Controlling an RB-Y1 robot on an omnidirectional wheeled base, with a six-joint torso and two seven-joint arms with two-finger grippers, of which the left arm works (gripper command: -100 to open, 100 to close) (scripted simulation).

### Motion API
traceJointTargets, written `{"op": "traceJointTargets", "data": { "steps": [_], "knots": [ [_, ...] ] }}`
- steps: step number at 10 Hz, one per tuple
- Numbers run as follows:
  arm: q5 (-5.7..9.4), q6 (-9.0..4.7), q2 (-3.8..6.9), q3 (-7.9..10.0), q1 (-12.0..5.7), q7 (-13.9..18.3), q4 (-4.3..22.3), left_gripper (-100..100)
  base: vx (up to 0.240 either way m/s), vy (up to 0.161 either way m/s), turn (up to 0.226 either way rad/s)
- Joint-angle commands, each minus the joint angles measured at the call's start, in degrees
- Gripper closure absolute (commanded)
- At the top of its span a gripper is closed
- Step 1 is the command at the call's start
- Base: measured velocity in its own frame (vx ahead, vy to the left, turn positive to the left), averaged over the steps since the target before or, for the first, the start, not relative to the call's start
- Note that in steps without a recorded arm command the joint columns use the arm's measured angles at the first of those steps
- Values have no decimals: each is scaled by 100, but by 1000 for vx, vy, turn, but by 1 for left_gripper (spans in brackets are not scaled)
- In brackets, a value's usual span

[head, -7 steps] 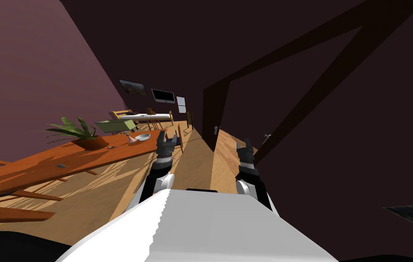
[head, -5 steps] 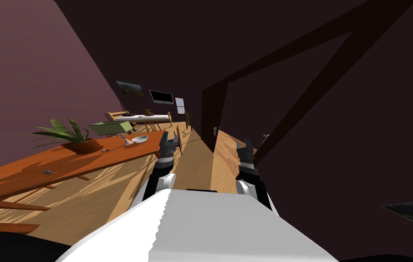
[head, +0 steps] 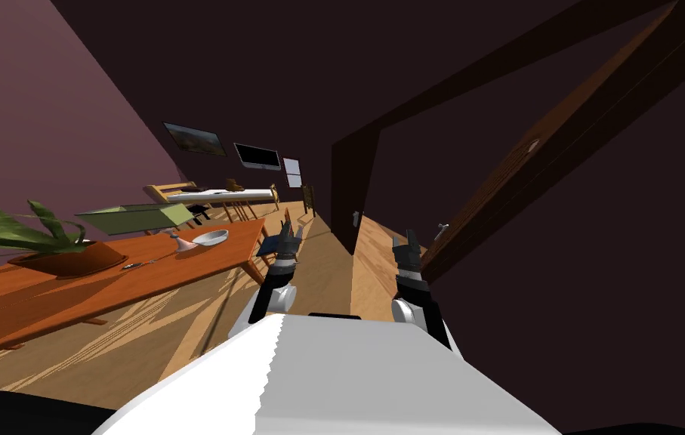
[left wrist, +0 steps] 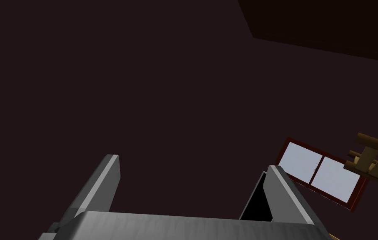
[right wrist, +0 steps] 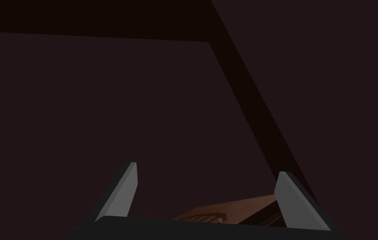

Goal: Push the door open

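The brown door [head: 560, 136] stands at my right, its lit edge turned toward me, and a small metal handle [head: 442, 226] sticks out near its lower part. The dark doorway frame [head: 348, 189] rises just left of it. My right gripper [head: 408, 245] is open, a short way left of the handle and apart from the door. In the right wrist view the right gripper [right wrist: 207, 169] faces a dark flat surface crossed by a dark strip, with a brown patch low between its fingers. My left gripper [head: 285, 245] [left wrist: 192, 163] is open and holds nothing, level with the right one.
A long orange table [head: 106, 279] runs along my left with a potted plant [head: 38, 242], a bowl [head: 210, 238] and a green box [head: 137, 217]. A chair [head: 288, 226] stands at its far end. A strip of wooden floor [head: 325, 264] leads ahead.
My whole view has shifted: the table and plant slid left and nearer. The door's edge now shows wider and browner at the right. My right gripper keeps its place in front of me; the left has shifted a little to the right.
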Motion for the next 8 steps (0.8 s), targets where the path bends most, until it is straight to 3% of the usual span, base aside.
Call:
{"op": "traceJointTargets", "data": {
  "steps": [1, 8],
  "knots": [
    [37, 40, 26, -54, -156, -32, 217, -100, 136, 34, -76],
    [208, 120, 155, -276, -646, -122, 1038, -100, 107, 38, -78]
  ]
}}
